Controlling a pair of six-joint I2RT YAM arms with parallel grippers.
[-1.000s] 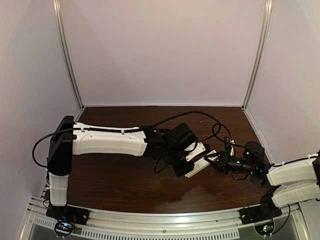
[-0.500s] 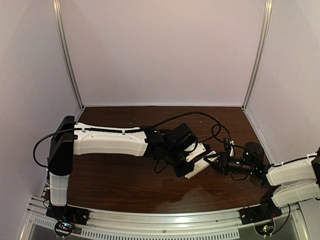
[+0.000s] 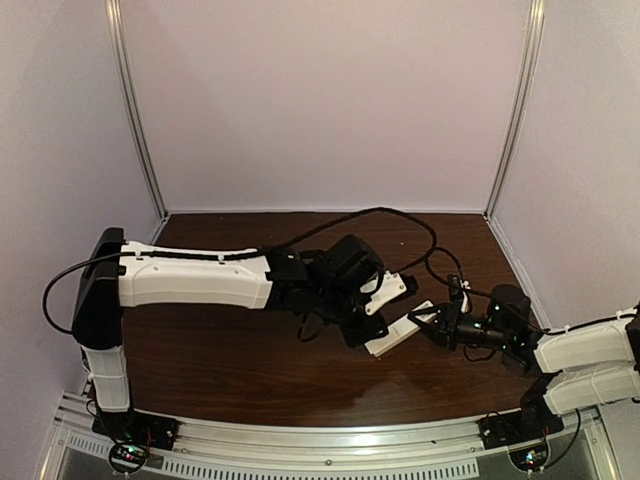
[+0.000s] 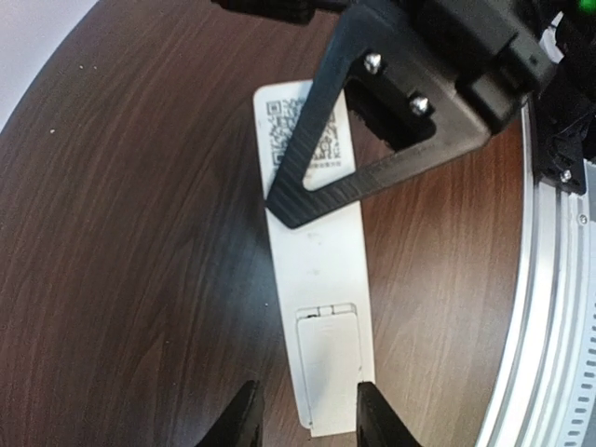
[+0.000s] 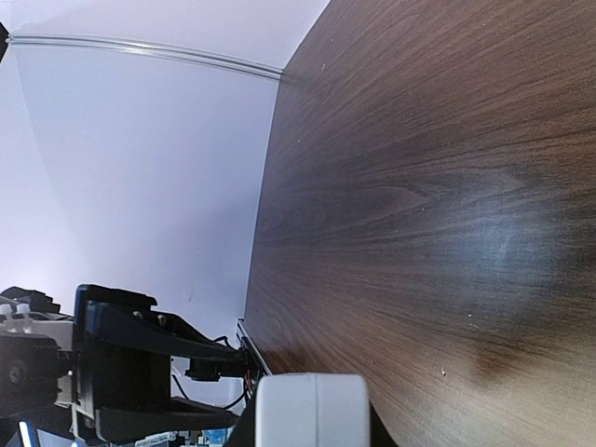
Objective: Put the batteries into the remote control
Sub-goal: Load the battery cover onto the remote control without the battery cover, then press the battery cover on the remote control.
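1. Currently the remote (image 4: pixel 321 279) lies back-up between the two arms and seems lifted off the surface (image 4: pixel 140 233). Its long axis runs from one tool to the other.
2. The right tool (image 3: pixel 425 325) pinches the label (image 4: pixel 279 121) end.
3. The left tool (image 4: pixel 307 424) is spread. Its fingers (image 4: pixel 244 424) straddle the cover (image 4: pixel 328 358) end, with a gap on one side.
4. The cover looks slightly open, and no batteries show in any view.
5. The left arm is nearer the cover, so opening it further likely falls to that arm while the right steadies.
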